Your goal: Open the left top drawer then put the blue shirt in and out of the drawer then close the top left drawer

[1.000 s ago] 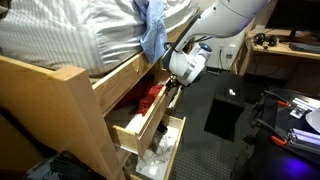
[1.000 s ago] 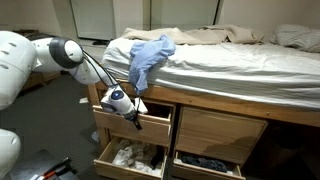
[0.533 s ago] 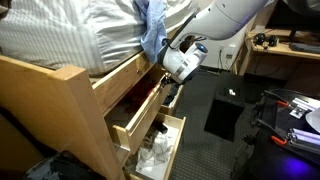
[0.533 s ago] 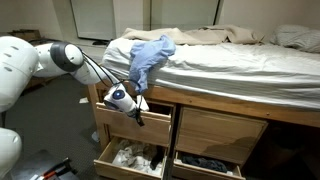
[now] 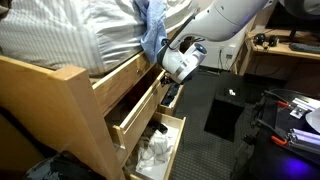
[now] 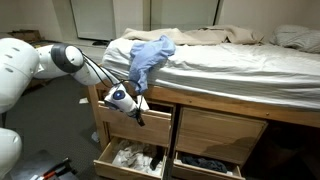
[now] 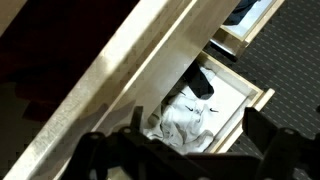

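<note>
1. Far left of the gripper: white arm [image 6: 55,58] reaching in toward the wooden bed frame [image 5: 60,90].
2. Gripper [image 6: 139,116] [image 5: 170,84] [image 7: 185,160]: jaws stand spread wide. The wrist view shows their dark ends far apart with nothing between them. Holding nothing.
3. Left top drawer [image 6: 155,128] [image 5: 140,108] [image 7: 130,80]: directly at the gripper's tips. The blond front stands well out from the frame, with a dark gap along its top edge in an exterior view. Cannot tell whether the tips touch the wood.
4. Straight below the gripper: lower drawer [image 6: 104,160] [image 7: 255,100] pulled well out, with crumpled white clothes [image 6: 130,155] [image 7: 190,115] inside.
5. Above the gripper and slightly right: blue shirt [image 6: 150,55] [image 5: 152,32], bunched on the bed's edge with one end hanging down the side toward the drawer. It is outside the drawer and apart from the gripper.
6. Right of the shirt, above gripper level: pale bedding [image 6: 240,62] across the mattress.
7. Well right of the gripper: top right drawer [image 6: 222,130], shut flush. Under it a bottom right drawer [image 6: 205,170] stands open, dark contents.
</note>
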`<state>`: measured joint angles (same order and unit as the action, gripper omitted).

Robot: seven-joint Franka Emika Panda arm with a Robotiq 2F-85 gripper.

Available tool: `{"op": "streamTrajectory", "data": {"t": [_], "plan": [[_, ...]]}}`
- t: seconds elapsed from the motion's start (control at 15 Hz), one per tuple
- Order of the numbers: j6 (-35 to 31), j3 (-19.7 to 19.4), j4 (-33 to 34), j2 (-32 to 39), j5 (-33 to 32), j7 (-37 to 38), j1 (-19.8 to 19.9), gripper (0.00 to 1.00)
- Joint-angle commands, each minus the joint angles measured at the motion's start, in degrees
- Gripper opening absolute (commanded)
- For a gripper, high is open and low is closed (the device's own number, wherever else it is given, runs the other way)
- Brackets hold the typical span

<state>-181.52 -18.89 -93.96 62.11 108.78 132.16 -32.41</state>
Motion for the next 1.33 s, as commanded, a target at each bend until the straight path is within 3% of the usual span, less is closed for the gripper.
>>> {"op": "streamTrajectory", "data": {"t": [0.0,0.47,1.0,1.27], "plan": [[0.0,0.0,0.01,0.0,0.0,0.0,0.0,1.0],[0.5,-5.18,6.66,4.05,7.43,-2.46,-3.56,1.0],[-0.01,-4.43,5.18,4.1,5.34,-0.28,-3.31,1.0],[1.02,-8.03,8.5,6.35,9.56,-1.97,-5.69,1.0]]}}
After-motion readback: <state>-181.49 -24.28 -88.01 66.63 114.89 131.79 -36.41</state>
